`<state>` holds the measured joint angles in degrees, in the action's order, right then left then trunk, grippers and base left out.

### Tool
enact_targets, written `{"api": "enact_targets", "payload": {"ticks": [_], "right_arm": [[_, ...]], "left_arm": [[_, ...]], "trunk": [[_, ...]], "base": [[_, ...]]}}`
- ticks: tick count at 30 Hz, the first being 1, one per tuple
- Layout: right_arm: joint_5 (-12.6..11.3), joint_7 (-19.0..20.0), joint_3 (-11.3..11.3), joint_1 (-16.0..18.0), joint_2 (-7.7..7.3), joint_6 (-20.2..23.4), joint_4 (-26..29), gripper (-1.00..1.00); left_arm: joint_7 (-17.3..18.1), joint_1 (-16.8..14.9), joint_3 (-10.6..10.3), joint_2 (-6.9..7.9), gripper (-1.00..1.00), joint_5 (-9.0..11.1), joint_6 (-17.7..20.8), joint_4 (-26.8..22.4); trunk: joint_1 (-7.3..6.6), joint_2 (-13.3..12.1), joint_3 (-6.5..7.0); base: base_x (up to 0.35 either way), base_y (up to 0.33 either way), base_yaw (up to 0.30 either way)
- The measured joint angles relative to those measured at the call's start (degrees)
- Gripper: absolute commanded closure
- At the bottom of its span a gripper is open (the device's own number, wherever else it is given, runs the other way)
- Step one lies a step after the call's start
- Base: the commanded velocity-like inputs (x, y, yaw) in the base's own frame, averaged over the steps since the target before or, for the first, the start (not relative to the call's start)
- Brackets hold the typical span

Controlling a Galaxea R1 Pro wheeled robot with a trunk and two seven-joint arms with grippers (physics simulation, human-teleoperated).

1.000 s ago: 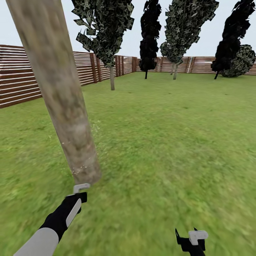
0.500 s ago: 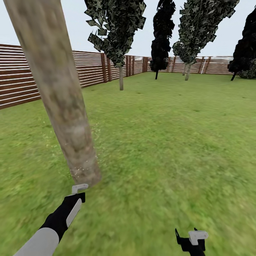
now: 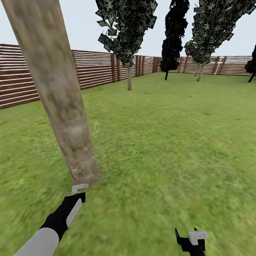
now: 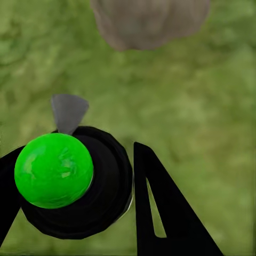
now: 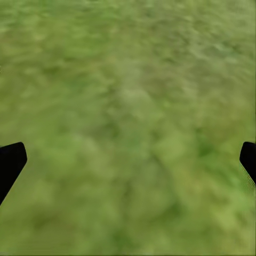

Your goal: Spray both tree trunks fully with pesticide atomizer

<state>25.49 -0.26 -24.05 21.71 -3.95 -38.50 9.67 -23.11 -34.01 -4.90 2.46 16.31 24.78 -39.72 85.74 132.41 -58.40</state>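
Gripping black, green-capped pesticide atomizer (image 4: 74, 184): left fingers (image 4: 160, 208); right fingers (image 5: 10, 162) spread, empty.

Black forearm (image 3: 62, 215), pale grey sleeve, black fingers (image 4: 160, 213).

- I see the floor (image 3: 167, 142) as blurry green grass, running flat out to the wooden fence (image 3: 96, 69).
- The near tree trunk (image 3: 60, 99) stands on it at my left, leaning, its base planted in the grass.
- Tiny white specks (image 3: 95, 132) sit just beside the trunk.
- Further trees (image 3: 129, 76) stand along the fence line, well apart.
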Motion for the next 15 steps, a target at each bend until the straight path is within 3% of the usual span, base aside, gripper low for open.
{"api": "enact_targets", "payload": {"ticks": [4,9,15], "right_arm": [[0.00,0.00,-0.03,0.00,0.00,0.00,0.00,-1.00],[0.00,0.01,-0.01,0.00,0.00,0.00,0.00,-1.00],[0.00,0.00,-0.03,0.00,0.00,0.00,0.00,-1.00]], "left_arm": [[0.05,0.00,0.03,0.00,1.00,-0.08,0.21,0.00],[0.09,0.00,0.26,0.00,1.00,0.04,4.10,0.00],[0.09,0.00,0.18,0.00,1.00,-0.01,4.31,0.00]], "trunk": [[0.00,0.00,0.00],[0.00,0.00,0.00],[0.00,0.00,0.00]], "base": [[0.096,-0.271,0.275],[0.119,-0.271,0.271],[0.128,-0.271,0.045]]}}
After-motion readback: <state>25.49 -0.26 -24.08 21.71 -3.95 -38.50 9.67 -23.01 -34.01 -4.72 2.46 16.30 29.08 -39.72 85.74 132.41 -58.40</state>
